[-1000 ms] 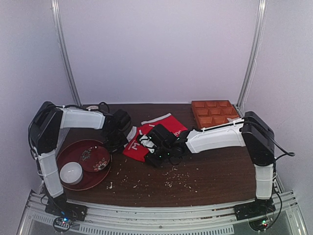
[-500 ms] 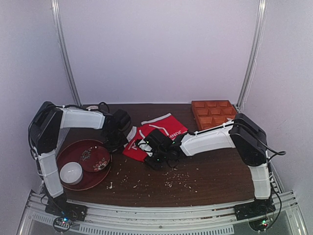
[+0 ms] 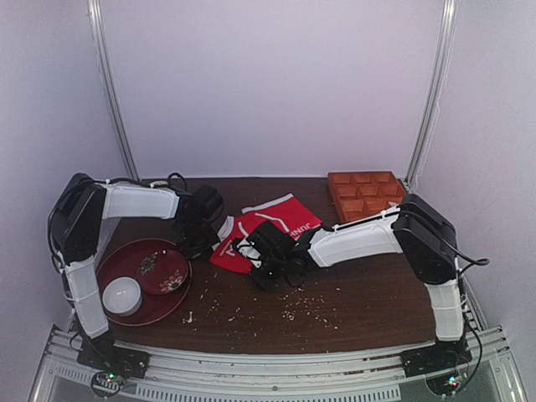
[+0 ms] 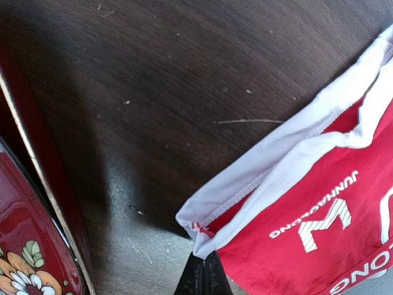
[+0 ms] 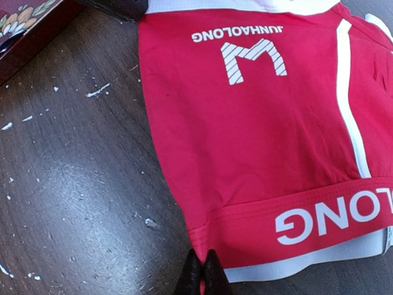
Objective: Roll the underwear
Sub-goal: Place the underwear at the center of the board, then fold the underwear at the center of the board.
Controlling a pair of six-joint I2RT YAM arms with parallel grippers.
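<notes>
Zero turns rolled so far; both grippers are pinched on the garment's edges.

Near the bases, the table (image 3: 360, 301) carries scattered pale crumbs (image 3: 293, 311). The right gripper (image 5: 201, 273) has its fingers pressed together on the near white-edged band of the underwear (image 3: 289, 213), below the large lettering. The left gripper (image 4: 199, 276) is likewise closed on a corner of the white trim at the garment's left side, beside the red tray (image 3: 113, 316). The underwear lies spread and mostly flat at table centre, with no roll visible. Judgement: grasp stage only, all rolling left to do. Far right sits an orange compartment tray (image 3: 366, 193), well apart.
</notes>
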